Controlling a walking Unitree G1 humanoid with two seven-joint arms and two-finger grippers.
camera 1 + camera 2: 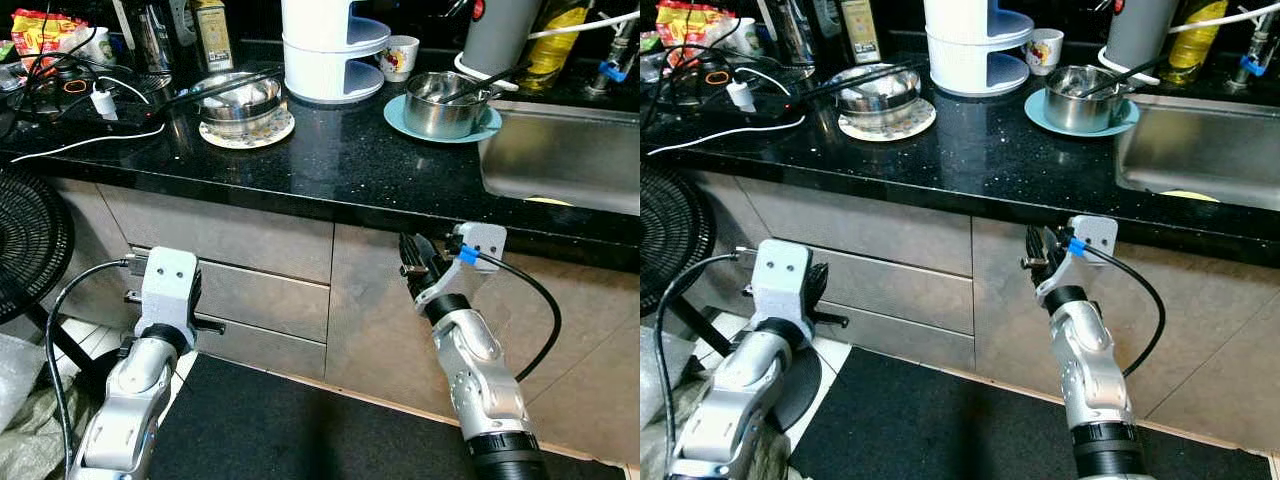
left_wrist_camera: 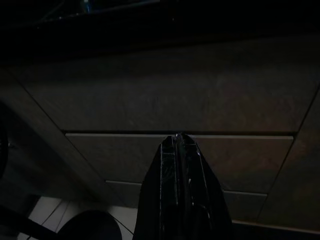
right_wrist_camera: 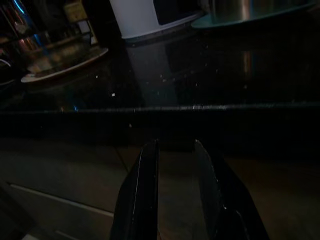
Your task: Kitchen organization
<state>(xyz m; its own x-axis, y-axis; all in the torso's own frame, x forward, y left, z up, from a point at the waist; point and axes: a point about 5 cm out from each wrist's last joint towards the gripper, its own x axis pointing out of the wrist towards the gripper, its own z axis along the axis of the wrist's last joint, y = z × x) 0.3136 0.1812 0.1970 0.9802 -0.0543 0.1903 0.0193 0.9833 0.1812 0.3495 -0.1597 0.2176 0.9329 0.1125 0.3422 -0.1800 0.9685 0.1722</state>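
- Black stone counter (image 1: pixel 340 165) runs across a kitchen, grey drawer fronts (image 1: pixel 250 290) below it and a steel sink (image 1: pixel 560 150) let in at its right end; nothing on it is being handled.
- Right gripper (image 3: pixel 175 165): the two black fingers stand a little apart, with nothing between them, and point up at the counter's front edge just below it. My guess is that this arm is raised ready to reach onto the top.
- Left gripper (image 2: pixel 180 150): fingers pressed together, empty, aimed at the drawer fronts, lower than the right one and away from the counter.
- Both silver forearms rise from below, wrists bent towards the cabinets.
- Dishes to sort sit towards the back edge: a steel bowl (image 1: pixel 240 100) on a patterned plate (image 1: pixel 246 133) left of centre, a steel pot (image 1: pixel 438 100) on a teal plate (image 1: pixel 440 125) by the sink's near corner, and a white tiered stand (image 1: pixel 325 50) between them.
- Cables and a power strip (image 1: pixel 80 95) crowd the left end.
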